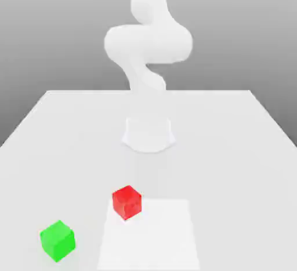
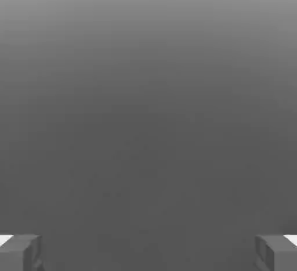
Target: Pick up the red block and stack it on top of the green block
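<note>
The red block [image 1: 126, 201] sits on the white table [image 1: 232, 148] near its front, a little toward the exterior view's left. The green block [image 1: 57, 240] rests further forward and further to that view's left, apart from the red one. In the hand view my gripper [image 2: 148, 253] is open: its two grey fingertips [image 2: 20, 252] stand wide apart with nothing between them, against a plain grey background. The white arm [image 1: 148, 43] rises from its base and bends upward out of the exterior view.
The arm's round base [image 1: 148, 133] stands mid-table, behind the blocks. A paler rectangular patch [image 1: 151, 235] lies flat on the table beside the red block, toward the exterior view's right.
</note>
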### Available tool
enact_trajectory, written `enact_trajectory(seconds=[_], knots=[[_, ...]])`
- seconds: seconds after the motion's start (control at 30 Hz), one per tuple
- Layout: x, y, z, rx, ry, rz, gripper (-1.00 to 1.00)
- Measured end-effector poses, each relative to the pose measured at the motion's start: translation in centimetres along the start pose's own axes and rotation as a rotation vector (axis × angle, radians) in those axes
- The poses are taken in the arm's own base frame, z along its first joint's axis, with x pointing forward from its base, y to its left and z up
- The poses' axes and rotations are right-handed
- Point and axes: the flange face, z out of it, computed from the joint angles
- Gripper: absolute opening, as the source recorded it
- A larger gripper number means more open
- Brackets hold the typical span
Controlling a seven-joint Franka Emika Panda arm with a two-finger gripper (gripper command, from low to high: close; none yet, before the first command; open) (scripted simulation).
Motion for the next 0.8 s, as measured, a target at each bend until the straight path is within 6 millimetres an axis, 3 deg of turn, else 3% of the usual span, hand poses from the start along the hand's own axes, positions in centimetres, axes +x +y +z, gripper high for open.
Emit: enact_trajectory(seconds=[0.2,0.4,0.6,0.8], knots=[[-3.2,6.1,14.1,-0.119,-0.189,-0.173,0.0],[-10.4,14.2,24.8,-0.221,-0.399,-0.367,0.0],[-20.2,24.2,31.9,-0.305,-0.635,-0.58,0.0],[-22.8,26.9,35.1,-0.312,-0.659,-0.605,0.0]])
